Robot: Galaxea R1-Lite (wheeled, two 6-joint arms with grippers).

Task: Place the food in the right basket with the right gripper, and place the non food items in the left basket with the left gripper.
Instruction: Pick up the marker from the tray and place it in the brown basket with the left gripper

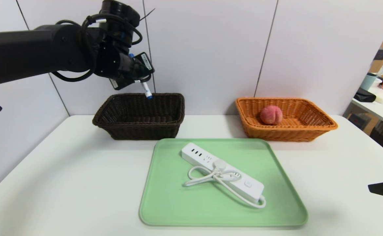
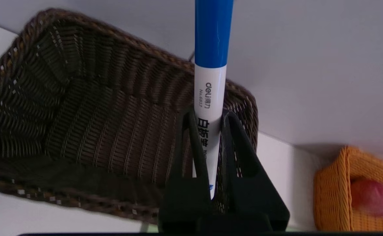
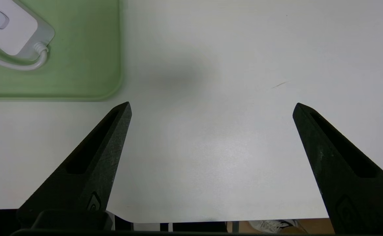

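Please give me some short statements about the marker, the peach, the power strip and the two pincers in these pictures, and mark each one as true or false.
1. The left pincer is shut on the marker. True.
2. The marker already lies on the floor of the dark brown basket. False: it is held in the air above that basket.
3. The peach sits in the orange basket. True.
4. The power strip is in the dark brown basket. False: it lies on the green tray.
5. The right pincer grips the strip's cord. False: it is open, holding nothing, above the white table.
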